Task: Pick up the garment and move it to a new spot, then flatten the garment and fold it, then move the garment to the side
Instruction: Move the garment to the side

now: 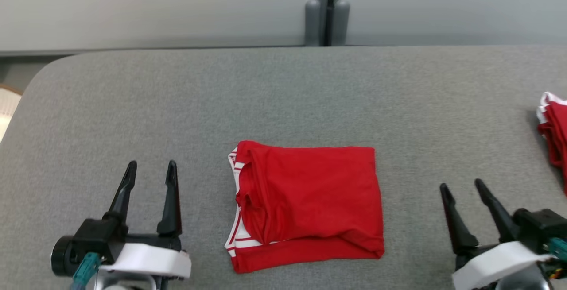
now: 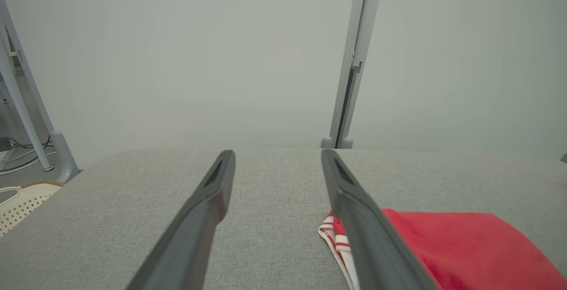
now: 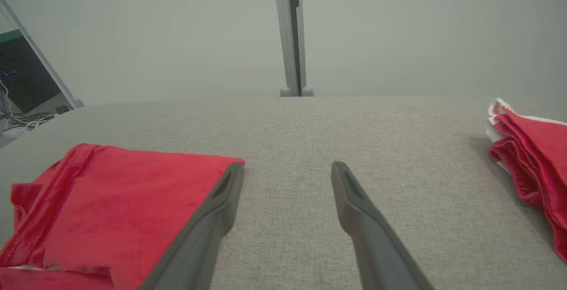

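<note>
A red garment (image 1: pixel 305 203) with white striped trim lies folded into a rectangle on the grey table (image 1: pixel 283 99), near its front middle. My left gripper (image 1: pixel 150 168) stands open to the garment's left, apart from it, with nothing between its fingers. My right gripper (image 1: pixel 463 188) is open to the garment's right, also empty. In the left wrist view the garment (image 2: pixel 465 250) shows at the lower right behind one finger (image 2: pixel 367 228). In the right wrist view the garment (image 3: pixel 115 201) lies at the lower left beside that gripper (image 3: pixel 288 170).
Another red and white cloth (image 1: pixel 556 130) lies at the table's right edge, also seen as cloth (image 3: pixel 531 157) in the right wrist view. A grey wall with a vertical post (image 1: pixel 328 11) stands behind the table. A pale perforated basket (image 2: pixel 22 201) sits off the table's left side.
</note>
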